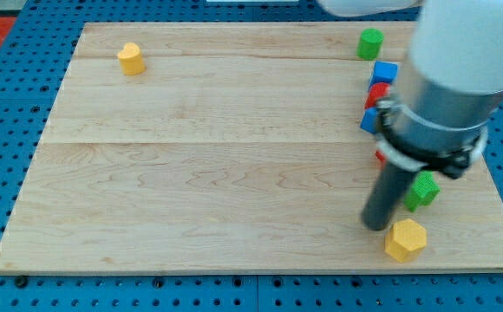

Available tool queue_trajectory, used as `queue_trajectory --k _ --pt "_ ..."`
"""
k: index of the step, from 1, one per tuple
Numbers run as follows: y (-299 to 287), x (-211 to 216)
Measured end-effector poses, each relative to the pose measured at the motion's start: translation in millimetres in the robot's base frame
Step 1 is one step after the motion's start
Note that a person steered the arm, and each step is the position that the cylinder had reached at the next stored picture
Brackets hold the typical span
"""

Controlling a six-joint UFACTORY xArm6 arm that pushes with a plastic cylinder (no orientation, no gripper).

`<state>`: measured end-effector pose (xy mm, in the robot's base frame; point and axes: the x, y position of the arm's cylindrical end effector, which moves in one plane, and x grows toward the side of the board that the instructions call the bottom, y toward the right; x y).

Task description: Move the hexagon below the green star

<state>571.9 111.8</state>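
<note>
A yellow hexagon block [406, 239] lies near the board's bottom right. A green star block [422, 190] sits just above it, partly hidden by my arm. My tip [375, 225] rests on the board just left of the hexagon and below-left of the star, close to both.
A yellow block [131, 59] sits at the top left. A green cylinder [370, 43] stands at the top right. Below it are a blue block [384, 72], a red block [377, 94] and another blue block [370, 120], partly hidden by my arm. The wooden board [217, 156] lies on a blue pegboard.
</note>
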Motion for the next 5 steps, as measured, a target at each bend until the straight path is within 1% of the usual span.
queue_trajectory --k 1,2,3,4,5 --pt "-8.2 34.7" --pt "51.8 45.4" --pt "97.3 44.6" --pt "105.5 46.3" --pt "25.1 45.3"
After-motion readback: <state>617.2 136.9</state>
